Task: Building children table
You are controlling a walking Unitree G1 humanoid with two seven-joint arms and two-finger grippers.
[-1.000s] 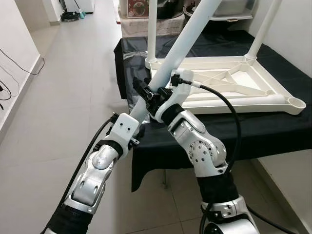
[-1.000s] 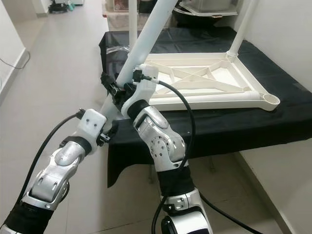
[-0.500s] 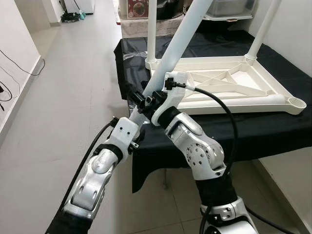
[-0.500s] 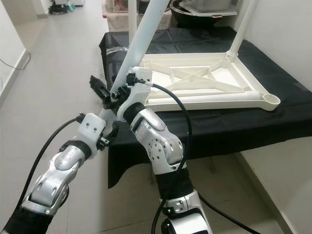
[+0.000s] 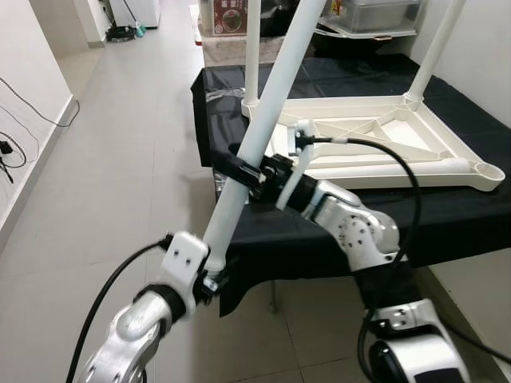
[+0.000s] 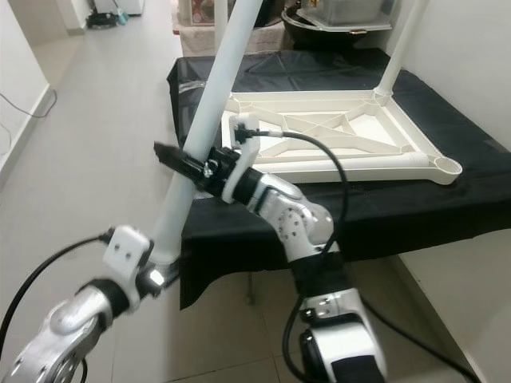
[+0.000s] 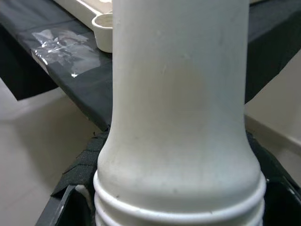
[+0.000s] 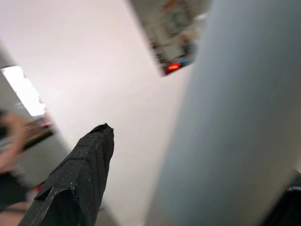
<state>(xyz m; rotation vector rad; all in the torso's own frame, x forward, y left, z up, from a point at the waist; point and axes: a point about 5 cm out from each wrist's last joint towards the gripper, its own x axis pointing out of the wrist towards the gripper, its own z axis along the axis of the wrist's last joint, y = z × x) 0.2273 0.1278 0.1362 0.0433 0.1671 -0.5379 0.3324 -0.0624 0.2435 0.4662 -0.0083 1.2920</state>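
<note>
A long white table leg (image 5: 267,104) slants up from lower left to upper right in front of me. My left gripper (image 5: 211,267) is shut on its lower, ribbed end (image 7: 178,188). My right gripper (image 5: 242,163) straddles the leg at mid-length and stands open; one black finger (image 8: 80,174) is clear of the tube. The upturned white table top (image 5: 383,148) lies on a black-draped table (image 5: 447,215). Two fitted legs (image 5: 253,48) (image 5: 435,48) stand up from its far corners. An empty corner socket (image 5: 484,169) shows at the near right, and a corner socket (image 7: 106,35) shows in the left wrist view.
A tiled corridor (image 5: 120,136) runs along my left, with cables (image 5: 16,144) by the left wall. Boxes and containers (image 5: 231,16) stand behind the draped table. A white wall (image 5: 495,56) closes the right side.
My left gripper has kept hold of the leg's lower end and dropped toward me. The right arm has stretched out, its fingers now loose around the leg, which stands steeper.
</note>
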